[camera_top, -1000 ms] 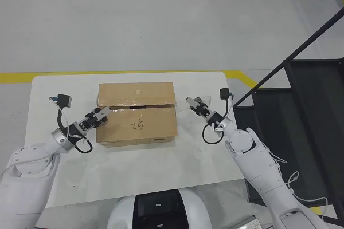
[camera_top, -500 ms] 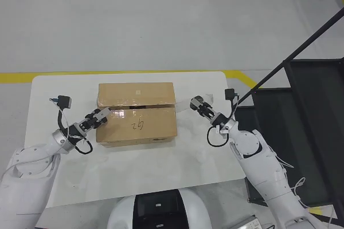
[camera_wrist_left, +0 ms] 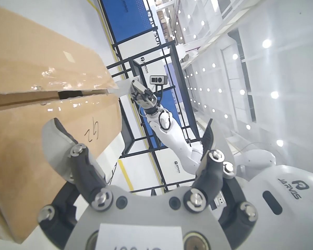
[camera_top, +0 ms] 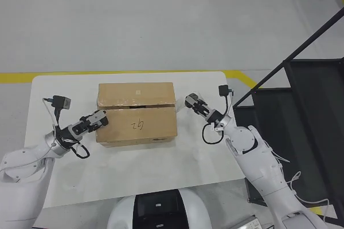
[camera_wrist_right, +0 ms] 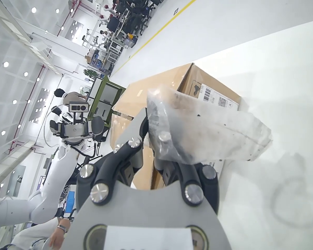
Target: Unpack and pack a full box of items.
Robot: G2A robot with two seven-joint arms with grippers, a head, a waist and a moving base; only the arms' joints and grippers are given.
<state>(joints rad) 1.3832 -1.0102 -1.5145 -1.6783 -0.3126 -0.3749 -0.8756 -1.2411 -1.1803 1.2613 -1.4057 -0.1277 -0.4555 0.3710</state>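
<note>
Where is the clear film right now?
In the right wrist view the clear film is pinched in the right claw; from the top, that is just off the cardboard box's right end, by its seam.

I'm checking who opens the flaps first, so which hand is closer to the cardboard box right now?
Left. The left hand sits against the box's left edge; the right hand is just off its right end, pinching a clear plastic strip.
</note>
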